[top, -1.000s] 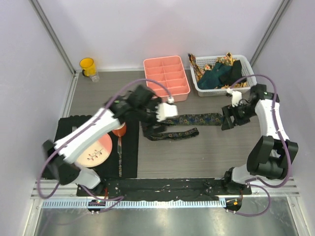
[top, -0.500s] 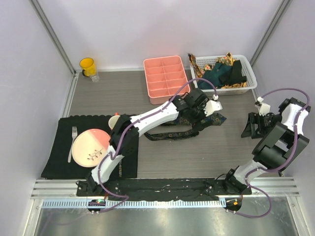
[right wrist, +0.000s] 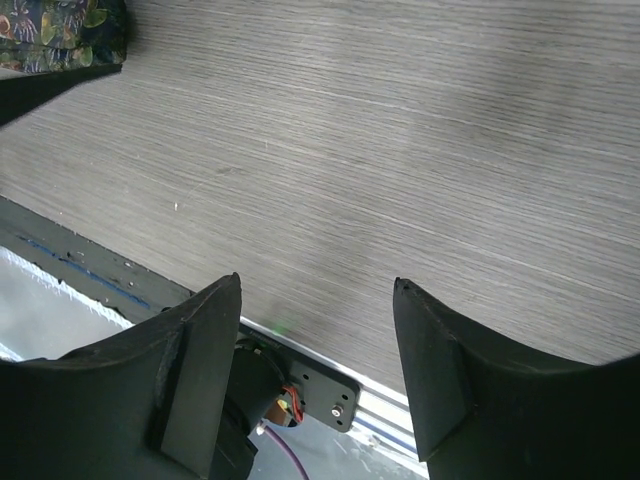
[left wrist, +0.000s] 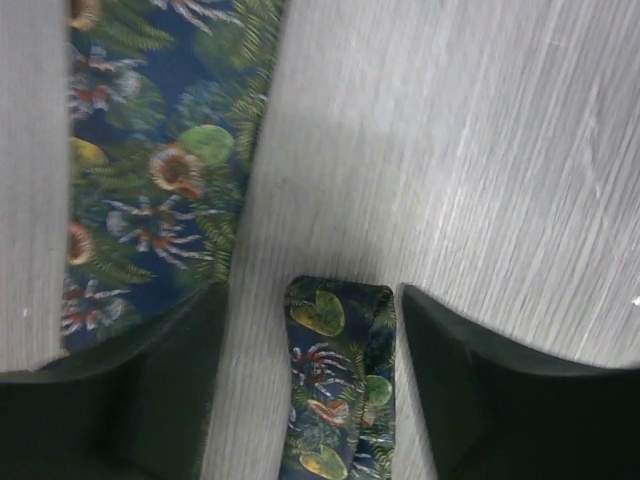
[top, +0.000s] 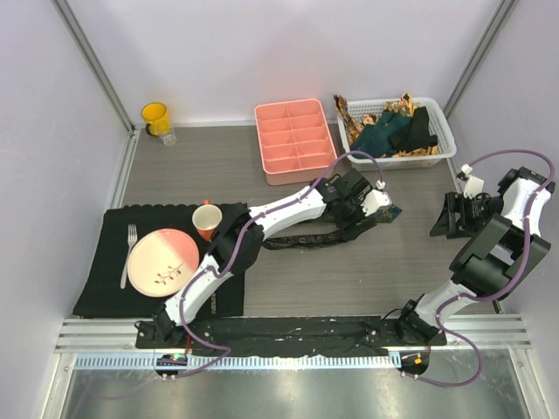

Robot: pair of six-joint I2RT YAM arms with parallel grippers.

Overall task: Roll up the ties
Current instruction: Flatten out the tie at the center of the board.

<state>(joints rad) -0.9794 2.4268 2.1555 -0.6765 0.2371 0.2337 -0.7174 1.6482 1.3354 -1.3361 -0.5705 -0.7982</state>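
A dark tie with a small multicoloured leaf pattern [top: 301,236] lies folded across the middle of the table. My left gripper [top: 371,216] hovers low over its right end. In the left wrist view the left gripper [left wrist: 310,335] is open, and the tie's narrow end [left wrist: 340,380] lies between the jaws with a gap on each side. A wider stretch of the same tie [left wrist: 150,170] lies to the upper left. My right gripper [top: 444,225] is open and empty at the far right; in the right wrist view [right wrist: 315,295] it is over bare table. More ties [top: 393,131] fill the white basket.
A white basket [top: 441,148] stands at the back right, a pink divided tray [top: 295,140] beside it. A black placemat [top: 109,288] on the left carries a pink plate [top: 162,262], a fork [top: 129,253] and an orange cup [top: 207,220]. A yellow cup [top: 155,118] stands at the back left.
My left arm has swung from the placemat side to the tie's right end. My right arm has pulled away from the tie to the table's right edge.
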